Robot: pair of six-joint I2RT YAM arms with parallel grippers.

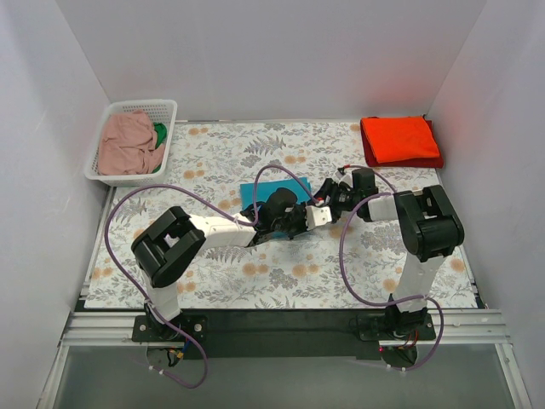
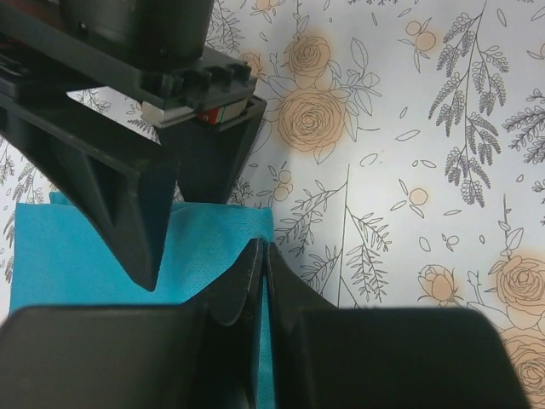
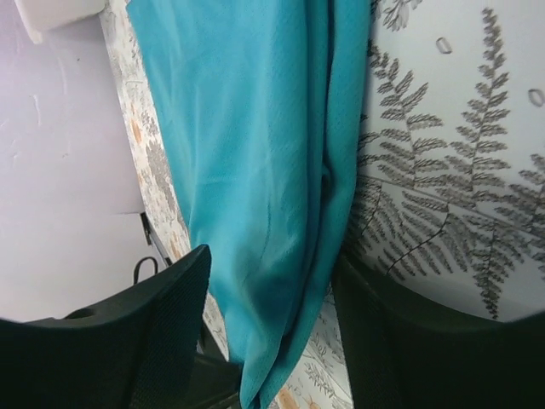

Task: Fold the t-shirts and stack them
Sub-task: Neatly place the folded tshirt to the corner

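Note:
A teal-blue t-shirt (image 1: 254, 192) lies folded mid-table, partly hidden by both arms. My left gripper (image 1: 294, 228) (image 2: 262, 247) is shut, its tips at the right edge of the teal t-shirt (image 2: 77, 256); a sliver of teal shows in the slit between the fingers. My right gripper (image 1: 306, 219) (image 3: 271, 260) is open and straddles a thick folded edge of the teal t-shirt (image 3: 247, 128), one finger on each side. Its black fingers (image 2: 145, 221) reach mostly sideways, slanting a little down, around the cloth. An orange-red t-shirt (image 1: 400, 141) lies folded at the back right. A pink t-shirt (image 1: 128, 141) and some green cloth (image 1: 159, 132) sit in the basket.
The white lattice basket (image 1: 136, 105) stands at the back left corner. A floral table cloth (image 1: 281, 145) covers the table, with white walls on three sides. Purple cables loop over both arms near the middle.

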